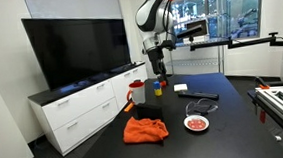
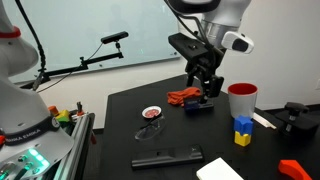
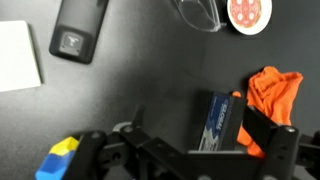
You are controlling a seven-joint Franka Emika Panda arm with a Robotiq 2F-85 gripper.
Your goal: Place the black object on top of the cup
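**Tool** (image 3: 185, 152): fingers (image 3: 278, 140) are spread wide with nothing betw. them. In the wrist view one finger sits at the cloth side, the other well off to the opposite side. We read the open stance as prep for a grasp, not a carry.

**Black object** (image 3: 214, 119): lies flat on the surface (image 3: 130, 90), under the tool and inside the finger span, offset toward the cloth-side finger. One long edge is just beside the orange cloth (image 3: 272, 92); we cannot tell if they touch. In an exterior view the object (image 2: 198, 106) shows directly below the tool (image 2: 204, 88); contact cannot be confirmed.

**Cup** (image 2: 241, 101): upright on the surface, mouth up and uncovered, apart from the object. The blue block (image 2: 243, 124) and yellow block (image 2: 243, 138) sit in front of it.

**Assessment:**
- Pick not yet done; task at an early stage.
- Tool appears lined up so the fingers close across the block's short width, which in our judgement suits a flat piece.
- Risk: the cloth-side finger may snag fabric on descent. We rec. centring first.
- Placement will need the block level over the rim, since it looks abt as wide as the mouth.
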